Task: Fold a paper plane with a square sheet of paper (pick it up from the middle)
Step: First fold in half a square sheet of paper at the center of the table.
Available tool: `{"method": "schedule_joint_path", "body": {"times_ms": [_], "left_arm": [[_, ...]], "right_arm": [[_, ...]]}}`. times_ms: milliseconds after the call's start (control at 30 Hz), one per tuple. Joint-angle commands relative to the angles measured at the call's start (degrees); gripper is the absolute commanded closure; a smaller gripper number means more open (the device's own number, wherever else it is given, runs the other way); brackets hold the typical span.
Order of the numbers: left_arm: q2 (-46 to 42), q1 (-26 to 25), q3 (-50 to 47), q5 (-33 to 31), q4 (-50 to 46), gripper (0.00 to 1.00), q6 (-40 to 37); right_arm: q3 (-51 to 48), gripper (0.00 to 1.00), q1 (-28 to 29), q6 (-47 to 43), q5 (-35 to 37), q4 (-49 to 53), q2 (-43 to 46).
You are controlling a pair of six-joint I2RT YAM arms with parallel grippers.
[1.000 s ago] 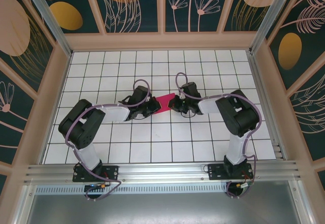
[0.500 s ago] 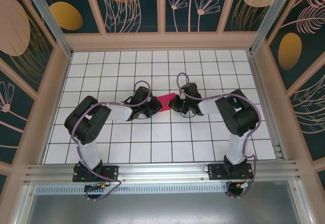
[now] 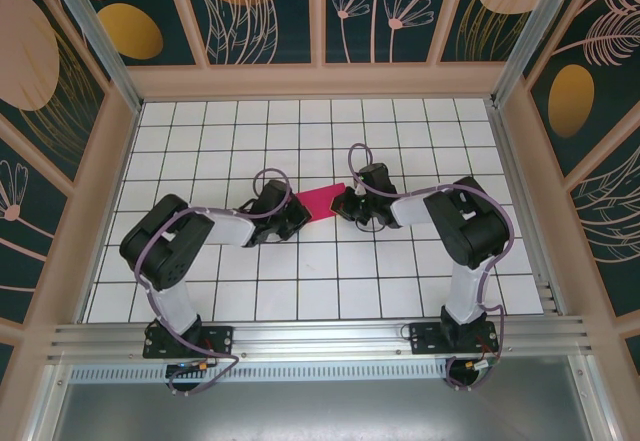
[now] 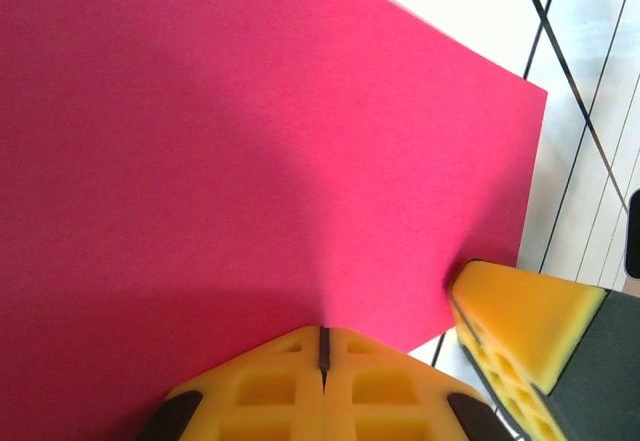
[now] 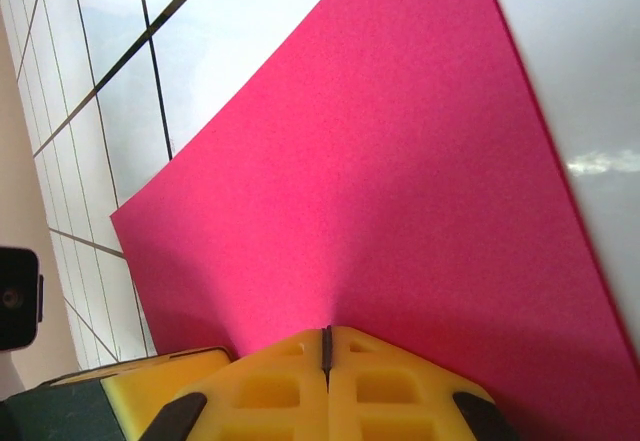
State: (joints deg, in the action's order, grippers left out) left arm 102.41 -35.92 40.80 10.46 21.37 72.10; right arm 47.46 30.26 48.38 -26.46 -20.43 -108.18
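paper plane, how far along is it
Done: little visible; the square sheet of paper is mid-table, a plain pink panel with no dart shape. In hand: left gripper and right gripper, both shut, tips at its edges; pinching or pressing, unclear. Left: the folds that make a dart.

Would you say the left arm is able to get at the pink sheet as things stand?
Very likely yes: the left gripper looks shut on an edge of the square sheet of paper, with nothing in between.
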Motion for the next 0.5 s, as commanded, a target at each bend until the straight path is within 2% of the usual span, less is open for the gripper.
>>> {"method": "schedule_joint_path", "body": {"times_ms": [0,467], "left_arm": [[-0.9,0.4,-5.5,-5.6,-6.6,0.99,4.0],[-5.9,2.3,-7.0,-8.9,-13.3,0.96,4.8]], "right_arm": [[-2.3,1.0,0.1,-0.6,3.4,5.8,-2.8],[-2.1,1.0,0.2,-2.3,5.1,8.3,-2.8]]}}
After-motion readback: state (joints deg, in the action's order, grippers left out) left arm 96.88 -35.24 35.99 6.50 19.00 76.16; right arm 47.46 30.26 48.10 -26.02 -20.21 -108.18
